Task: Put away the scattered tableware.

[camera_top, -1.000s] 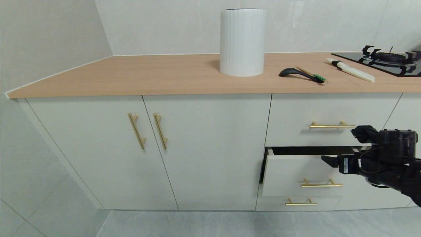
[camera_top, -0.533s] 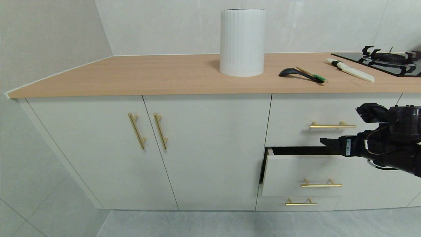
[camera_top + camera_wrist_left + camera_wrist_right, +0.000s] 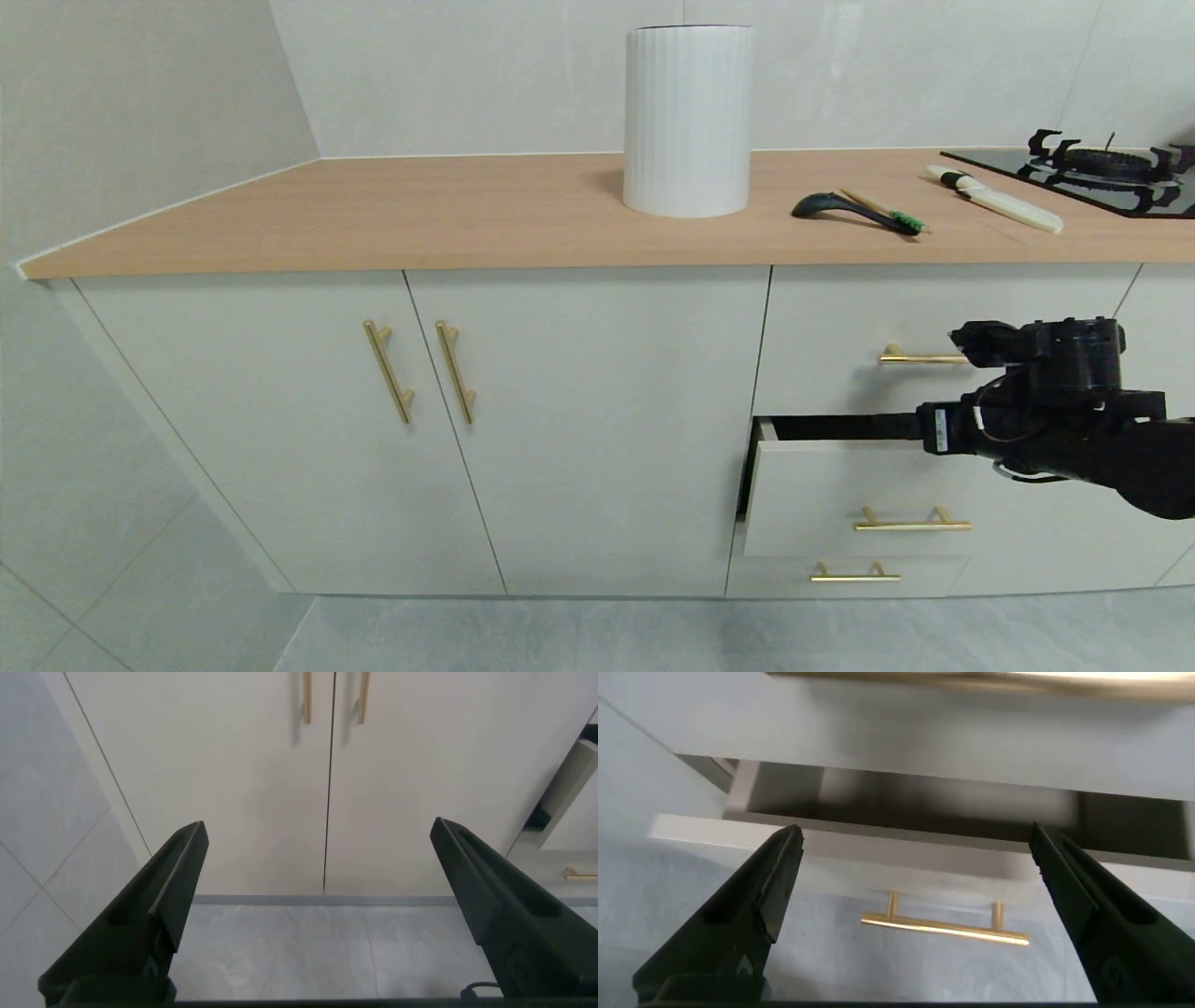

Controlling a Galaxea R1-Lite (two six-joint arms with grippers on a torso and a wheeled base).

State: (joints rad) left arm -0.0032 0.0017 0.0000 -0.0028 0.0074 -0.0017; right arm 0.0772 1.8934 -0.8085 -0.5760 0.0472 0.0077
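Spread wide and empty, my right end effector (image 3: 912,859) hung before the part-open white drawer (image 3: 840,485), the black plastic ladle (image 3: 845,207) lying on the wooden counter (image 3: 420,210); rising, it risked snagging the gold bar handle (image 3: 910,356) above.

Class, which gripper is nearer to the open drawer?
Right. The right gripper hangs just in front of the drawer opening, above its handle. The left gripper faces the cabinet doors, with the drawer off to one side.
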